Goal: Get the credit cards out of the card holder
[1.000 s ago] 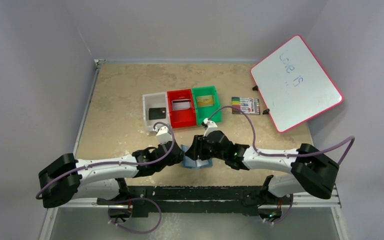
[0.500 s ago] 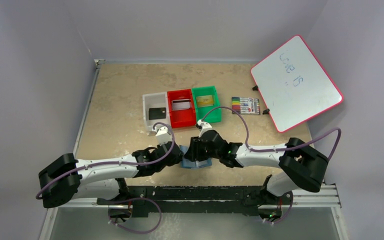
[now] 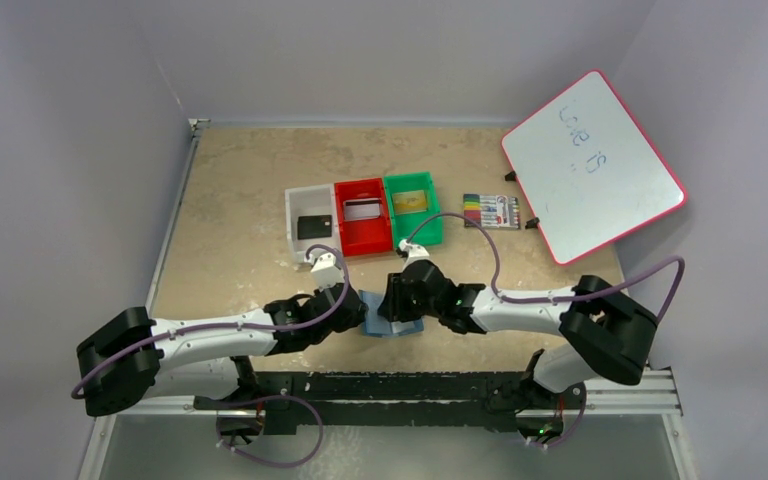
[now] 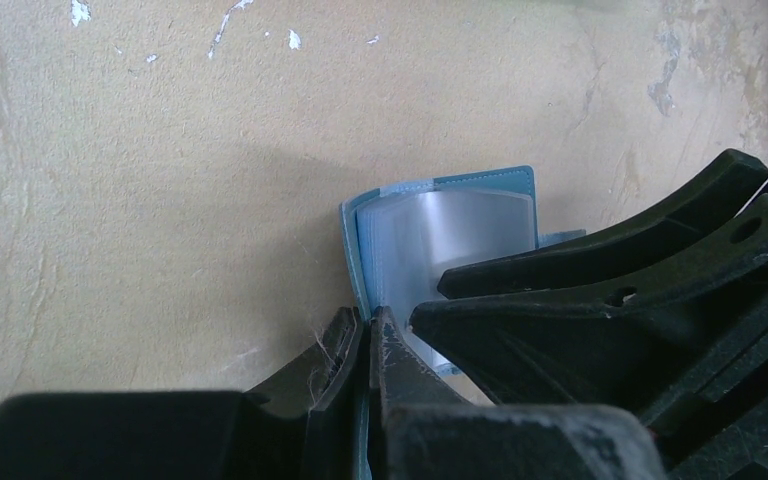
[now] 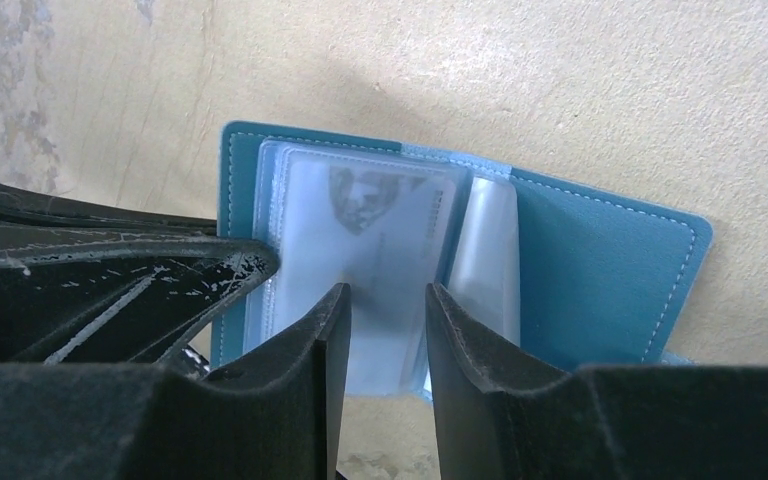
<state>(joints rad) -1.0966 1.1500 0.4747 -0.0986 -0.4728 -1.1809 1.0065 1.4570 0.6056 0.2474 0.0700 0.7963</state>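
The teal card holder (image 5: 600, 270) lies open on the table near the front edge, also seen from above (image 3: 392, 325). Its clear pockets fan up, and one pale credit card (image 5: 375, 225) shows inside a pocket. My left gripper (image 4: 368, 322) is shut on the holder's left cover edge (image 4: 352, 255). My right gripper (image 5: 385, 300) is open, its two fingers set a narrow gap apart just over the pocket with the card. Three more credit cards lie in the bins: black (image 3: 314, 226), silver (image 3: 362, 210) and gold (image 3: 411, 200).
White (image 3: 293, 215), red (image 3: 343, 235) and green (image 3: 434, 222) bins stand in a row behind the holder. A pack of markers (image 3: 490, 210) and a tilted whiteboard (image 3: 590, 165) are at the back right. The two grippers nearly touch each other.
The right gripper's jaws have narrowed over the pockets and its arm has shifted slightly left toward the holder. The left gripper keeps its hold unmoved.
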